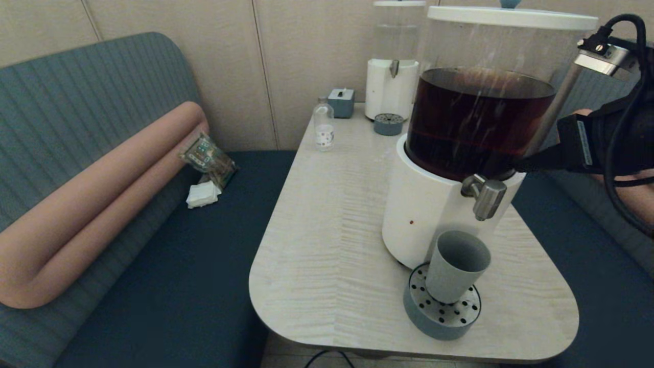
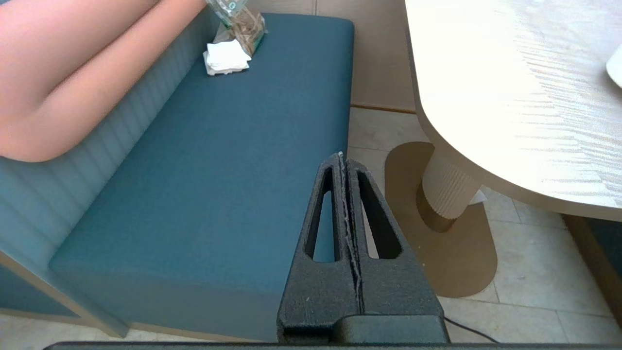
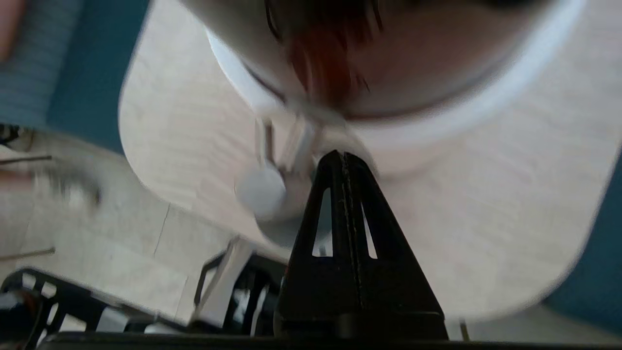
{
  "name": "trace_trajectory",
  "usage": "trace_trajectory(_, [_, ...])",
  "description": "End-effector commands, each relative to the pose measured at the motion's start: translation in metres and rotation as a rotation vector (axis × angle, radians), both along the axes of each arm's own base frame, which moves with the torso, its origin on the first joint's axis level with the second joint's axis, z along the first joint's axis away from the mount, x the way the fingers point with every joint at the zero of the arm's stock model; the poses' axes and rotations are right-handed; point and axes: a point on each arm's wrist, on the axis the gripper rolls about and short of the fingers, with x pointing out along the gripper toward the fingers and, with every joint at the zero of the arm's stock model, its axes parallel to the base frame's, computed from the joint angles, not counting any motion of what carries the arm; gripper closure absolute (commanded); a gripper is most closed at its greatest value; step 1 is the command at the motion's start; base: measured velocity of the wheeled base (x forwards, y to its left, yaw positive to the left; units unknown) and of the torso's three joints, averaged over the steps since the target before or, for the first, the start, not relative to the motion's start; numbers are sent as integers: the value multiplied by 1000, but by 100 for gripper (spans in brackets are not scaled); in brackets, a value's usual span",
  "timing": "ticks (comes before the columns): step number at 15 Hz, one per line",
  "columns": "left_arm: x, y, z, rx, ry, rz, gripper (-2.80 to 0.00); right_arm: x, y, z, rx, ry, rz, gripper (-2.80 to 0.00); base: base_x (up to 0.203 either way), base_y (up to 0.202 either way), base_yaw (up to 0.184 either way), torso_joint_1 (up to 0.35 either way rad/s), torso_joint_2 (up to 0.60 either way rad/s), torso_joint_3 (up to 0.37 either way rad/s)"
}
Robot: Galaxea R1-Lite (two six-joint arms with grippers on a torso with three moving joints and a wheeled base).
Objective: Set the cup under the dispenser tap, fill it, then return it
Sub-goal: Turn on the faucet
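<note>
Because the right gripper (image 3: 344, 158) is pinched shut and empty right next to the tap (image 1: 484, 196), it could slip off the tap or shove the big dispenser (image 1: 449, 204). Then brown drink could miss the cup (image 1: 456, 266) and wet the bench (image 1: 332, 230). The cup stands upright on the round drip tray (image 1: 439, 312), just under the tap. The left gripper (image 2: 346, 160) is shut too, parked low beside the sofa (image 2: 218, 160). I count one cup, two dispensers, two drip trays, one small bottle (image 1: 323, 125).
</note>
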Motion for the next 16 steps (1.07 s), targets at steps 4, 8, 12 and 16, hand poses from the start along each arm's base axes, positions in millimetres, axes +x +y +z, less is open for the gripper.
trace_trajectory(4, [0,0,0,-1,3,2,0,5,4,-8,-22,2,25,0,0,0,0,0,0,0])
trace_trajectory(8, [0,0,0,-1,3,2,0,9,5,-11,-35,10,30,0,0,0,0,0,0,0])
trace_trajectory(12, [0,0,0,-1,3,2,0,12,6,-12,-22,0,48,0,0,0,0,0,0,0])
trace_trajectory(16, [0,0,0,-1,3,2,0,11,12,-15,-32,5,89,0,0,0,0,0,0,0])
